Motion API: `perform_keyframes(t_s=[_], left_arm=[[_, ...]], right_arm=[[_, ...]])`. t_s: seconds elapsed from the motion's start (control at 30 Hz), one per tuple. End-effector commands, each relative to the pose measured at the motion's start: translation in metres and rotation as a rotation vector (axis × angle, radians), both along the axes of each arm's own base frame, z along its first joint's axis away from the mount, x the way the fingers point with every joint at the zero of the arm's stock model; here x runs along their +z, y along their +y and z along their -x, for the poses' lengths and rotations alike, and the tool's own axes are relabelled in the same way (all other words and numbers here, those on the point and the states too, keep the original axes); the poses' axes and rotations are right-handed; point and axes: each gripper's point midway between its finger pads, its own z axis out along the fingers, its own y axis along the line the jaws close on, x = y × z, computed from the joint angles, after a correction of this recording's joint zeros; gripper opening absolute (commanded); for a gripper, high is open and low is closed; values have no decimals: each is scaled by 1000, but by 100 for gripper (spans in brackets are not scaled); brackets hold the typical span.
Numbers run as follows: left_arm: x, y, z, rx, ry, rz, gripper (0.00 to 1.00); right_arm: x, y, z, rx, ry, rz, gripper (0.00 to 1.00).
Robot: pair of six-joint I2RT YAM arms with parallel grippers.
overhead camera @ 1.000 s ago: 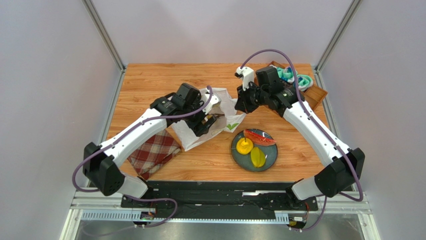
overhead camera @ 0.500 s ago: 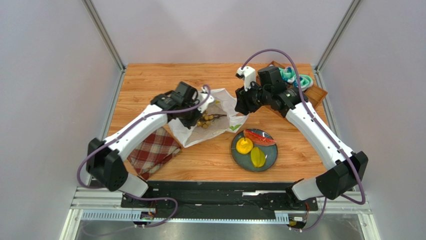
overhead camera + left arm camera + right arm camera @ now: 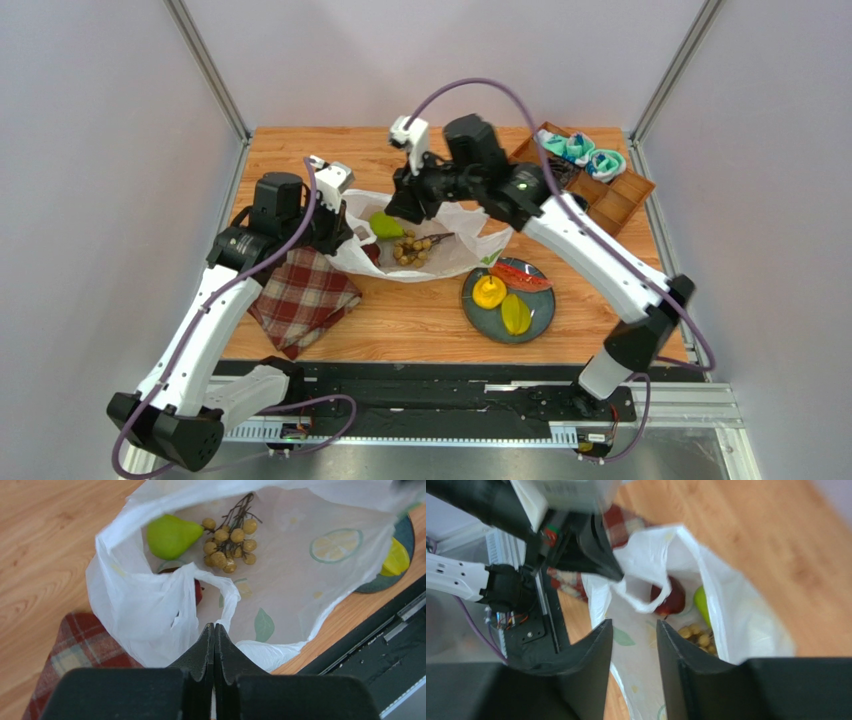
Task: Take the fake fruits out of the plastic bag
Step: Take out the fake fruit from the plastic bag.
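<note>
Left wrist view: left gripper clamps the plastic bag by its rim.
Over it, right gripper jaws parted; green pear inside.

The left gripper pinches the plastic bag at its near handle loop, jaws pressed together. Inside the bag a green pear lies just beside a brown grape bunch; a dark red apple peeks from behind the loop

plastic bag mouth open, handle loop across
</note>
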Motion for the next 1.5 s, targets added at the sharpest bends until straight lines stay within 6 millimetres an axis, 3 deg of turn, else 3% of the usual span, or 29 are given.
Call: perform_keyframes(t_s=[0.0,0.1,0.13,0.23,0.27,0.3,0.37,0.43,0.57,0.67,0.7,0.73,0.8,0.87,0.9,0.93,0.97,1.17,1.2,1.33,1.37,1.43,1.47], left_arm=[[11,10,3,76,33,86,0],[8,25,23,109,45,74,0],[7,32,27,128,47,67,0],[-5,46,44,139,69,15,0],[-8,47,49,126,67,4,0],[-16,49,53,120,84,-15,0],[-16,54,52,129,66,-38,0],[-18,58,48,143,75,-46,0],[-10,42,59,52,130,39,0],[-8,34,64,7,139,68,0],[-9,34,62,9,145,66,0],[-11,34,62,10,152,66,0],[-12,31,62,-2,164,75,0],[-9,28,64,-17,161,92,0],[-9,27,65,-22,162,96,0],[-8,27,65,-29,161,98,0],[-8,26,65,-30,164,98,0],[-7,22,67,-53,177,119,0],[-7,21,67,-51,180,120,0],[-6,21,67,-45,177,129,0],[-6,21,67,-44,172,130,0],[-5,21,65,-35,169,138,0],[-5,21,60,-26,152,140,0]], right_arm=[[-101,11,-12,-136,317,178,31],[-132,15,-28,-216,381,210,26],[-151,21,-31,-221,419,237,25],[-178,40,-32,-204,515,241,31],[-179,49,-30,-185,521,234,43],[-191,56,-32,-197,548,238,50],[-193,70,-33,-181,568,213,66],[-206,81,-37,-211,602,211,73],[-215,101,-49,-266,591,188,82],[-221,118,-54,-261,579,182,82],[-233,122,-56,-271,580,198,82],[-229,127,-60,-272,561,186,83],[-244,131,-67,-315,529,217,87],[-246,135,-76,-355,486,223,90],[-258,137,-78,-364,482,241,91],[-255,141,-85,-375,451,232,93],[-269,145,-86,-381,437,254,94],[-294,165,-101,-390,373,260,95],[-293,169,-100,-374,365,255,92],[-275,176,-102,-310,308,229,63],[-258,176,-103,-299,291,207,59],[-250,169,-98,-287,286,219,55],[-223,161,-95,-270,275,196,55]])
